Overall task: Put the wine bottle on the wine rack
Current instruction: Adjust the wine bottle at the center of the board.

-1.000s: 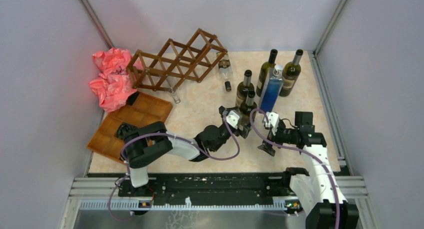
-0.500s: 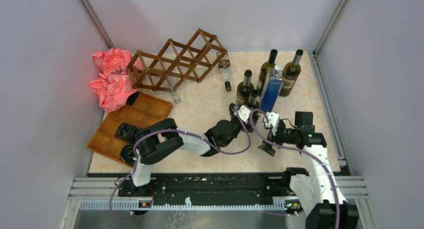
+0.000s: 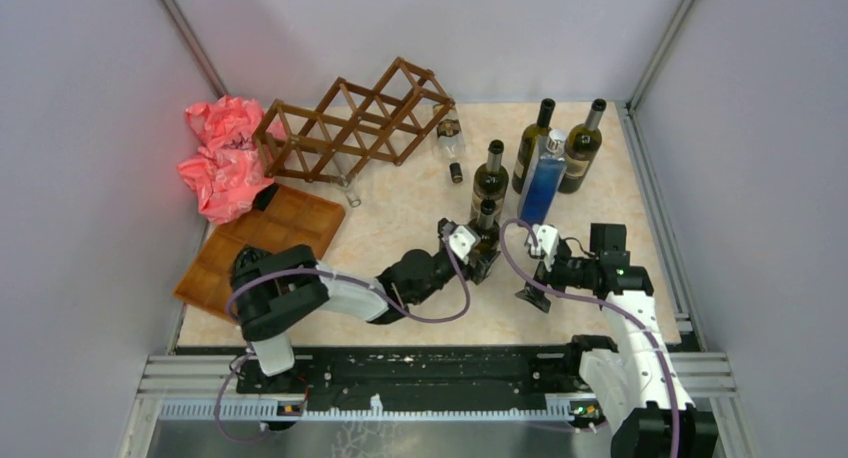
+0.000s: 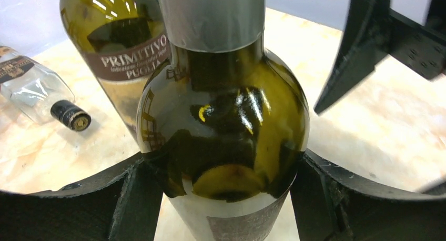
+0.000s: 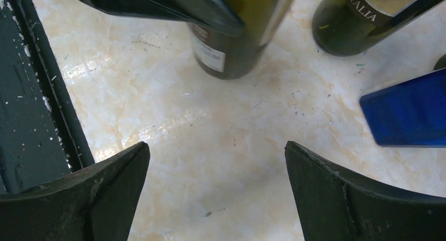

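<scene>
Bright, even light from above; shadows soft on the counter (image 3: pixel 400 208). Glare spots on the wine bottle (image 4: pixel 226 120) in my left wrist view; edges there sharp.

From the left wrist, your wine bottle (image 4: pixel 226 120) runs off the top and bottom edges and covers part of the labelled bottle (image 4: pixel 115 46) behind. The right wrist view crops the blue bottle (image 5: pixel 407 109).

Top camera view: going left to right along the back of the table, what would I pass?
Crumpled pink plastic bag, dark brown wooden lattice wine rack, clear glass bottle lying flat, tall blue bottle, rightmost dark green wine bottle.
</scene>
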Controlling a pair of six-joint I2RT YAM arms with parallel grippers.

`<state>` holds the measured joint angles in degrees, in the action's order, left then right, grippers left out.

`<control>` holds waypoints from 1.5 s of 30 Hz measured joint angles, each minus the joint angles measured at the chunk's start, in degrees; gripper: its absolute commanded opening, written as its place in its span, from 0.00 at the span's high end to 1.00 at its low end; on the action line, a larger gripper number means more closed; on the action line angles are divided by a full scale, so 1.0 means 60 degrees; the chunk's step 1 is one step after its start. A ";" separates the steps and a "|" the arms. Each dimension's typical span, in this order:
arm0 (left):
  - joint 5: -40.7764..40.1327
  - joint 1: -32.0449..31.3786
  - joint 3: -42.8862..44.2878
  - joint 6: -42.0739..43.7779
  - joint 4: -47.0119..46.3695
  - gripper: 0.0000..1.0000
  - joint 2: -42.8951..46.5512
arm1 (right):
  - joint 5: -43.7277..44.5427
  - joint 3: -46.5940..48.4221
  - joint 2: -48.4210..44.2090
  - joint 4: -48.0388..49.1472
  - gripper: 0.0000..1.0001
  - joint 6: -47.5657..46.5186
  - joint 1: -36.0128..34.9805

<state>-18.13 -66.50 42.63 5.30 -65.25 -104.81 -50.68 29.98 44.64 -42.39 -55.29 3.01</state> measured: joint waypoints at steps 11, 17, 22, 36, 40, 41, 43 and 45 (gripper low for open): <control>0.1836 0.0000 -0.2422 -0.0605 0.1883 1.00 0.3286 | -0.0375 0.0000 0.0011 -0.0098 0.02 0.0000 -0.0004; 0.2200 0.0015 -0.3195 -0.0721 0.3195 1.00 0.4958 | -0.0765 0.0004 0.0025 -0.0204 0.02 0.0004 -0.0004; 0.2393 0.0117 -0.3493 -0.0710 0.4156 1.00 0.5952 | -0.0925 0.0026 0.0029 -0.0299 0.02 0.0007 -0.0004; 0.3876 0.0790 -0.3646 -0.0721 0.5089 1.00 0.6765 | -0.1213 0.0965 0.0044 -0.0867 0.02 -0.0051 -0.0004; 0.4237 0.0991 -0.3741 -0.0739 0.5169 1.00 0.6943 | -0.1191 0.1519 0.0153 -0.1384 0.02 -0.0397 -0.0004; 0.4320 0.1038 -0.3774 -0.0743 0.5169 1.00 0.6980 | -0.1180 0.1679 0.0219 -0.1574 0.02 -0.0543 -0.0004; 0.4441 0.1096 -0.3818 -0.0743 0.5162 1.00 0.7023 | -0.1169 0.2062 0.0390 -0.2007 0.02 -0.0838 -0.0004; 0.4535 0.1151 -0.3829 -0.0739 0.5166 1.00 0.7042 | -0.1166 0.2419 0.0539 -0.2412 0.02 -0.1126 -0.0004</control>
<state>9.08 -59.59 19.66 0.86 -34.26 -62.57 -57.67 44.49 47.88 -56.86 -62.04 2.98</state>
